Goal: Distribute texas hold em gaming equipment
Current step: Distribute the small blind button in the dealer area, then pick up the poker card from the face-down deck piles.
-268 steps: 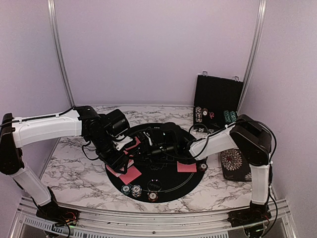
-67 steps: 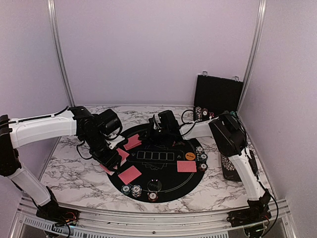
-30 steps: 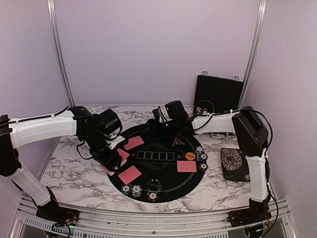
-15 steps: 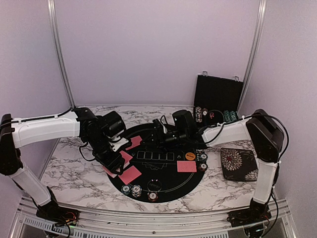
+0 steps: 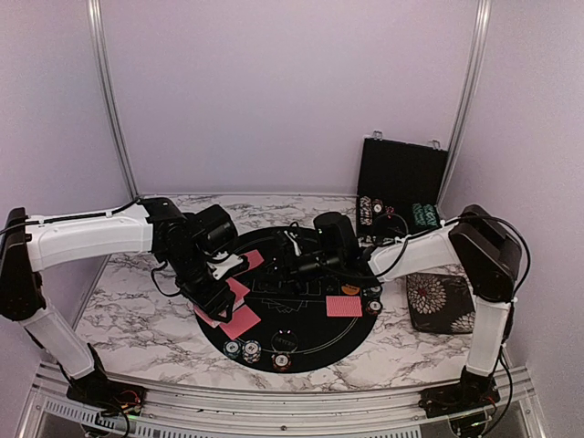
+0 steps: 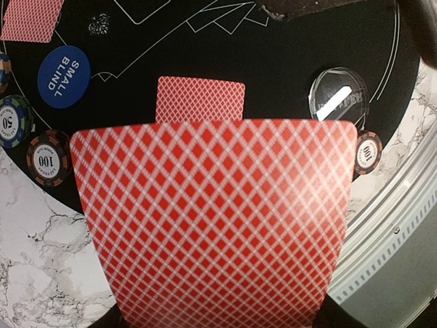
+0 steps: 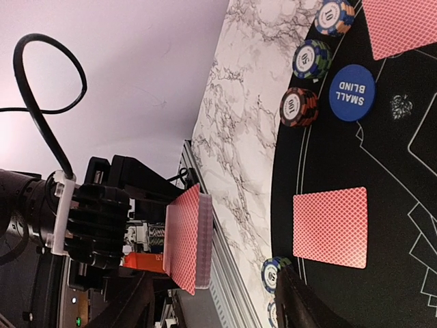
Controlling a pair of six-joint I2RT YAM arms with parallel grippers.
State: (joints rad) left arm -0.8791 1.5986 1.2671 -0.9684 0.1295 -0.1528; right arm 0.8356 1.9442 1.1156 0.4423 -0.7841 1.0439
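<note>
Swung back toward the card deck [image 6: 212,219] gripped by the left fingers [image 7: 147,188], the open right fingers [image 7: 300,301] are readied; another card likely needs pinching off squarely.

Black case [image 5: 401,173], floral pad [image 5: 436,299], round black mat [image 5: 315,339] on marble table [image 5: 128,315]

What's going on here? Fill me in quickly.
The left gripper holds a deck of red-backed cards above the round black mat. The right gripper, fingers open and empty, faces the deck. Face-down cards, chip stacks and a blue Small Blind button already lie on the mat.
</note>
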